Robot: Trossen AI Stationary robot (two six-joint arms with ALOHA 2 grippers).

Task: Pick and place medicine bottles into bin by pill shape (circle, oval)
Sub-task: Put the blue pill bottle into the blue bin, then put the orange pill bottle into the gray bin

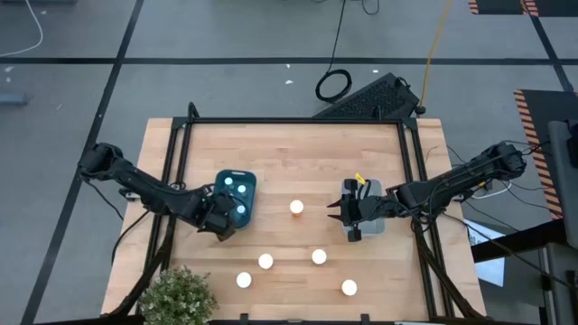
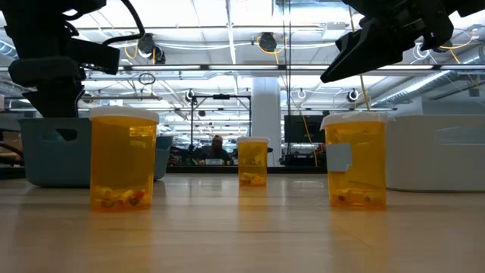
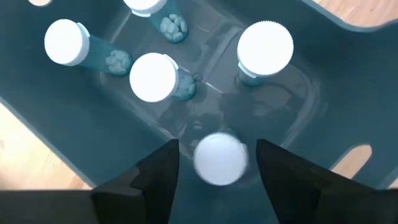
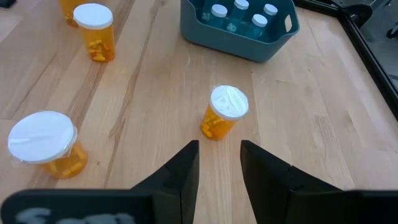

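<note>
My left gripper point(image 3: 217, 171) hangs open over the teal bin point(image 1: 237, 194), pointing down into it. A white-capped bottle point(image 3: 221, 158) shows blurred between its fingers, with a gap on either side. Several more white-capped bottles point(image 3: 152, 78) stand inside the bin on its floor. My right gripper point(image 4: 219, 165) is open and holds nothing. It hovers by the white bin point(image 1: 370, 221), facing an amber bottle point(image 4: 224, 112) that stands upright on the table. Several other amber bottles point(image 1: 265, 262) stand on the near half of the table.
A potted plant point(image 1: 176, 293) sits at the table's near left corner. A yellow item point(image 1: 359, 179) is on the right gripper's cable, above the white bin's far edge. A black frame point(image 1: 289, 122) borders the table. Bare wood lies between the bins and along the far side.
</note>
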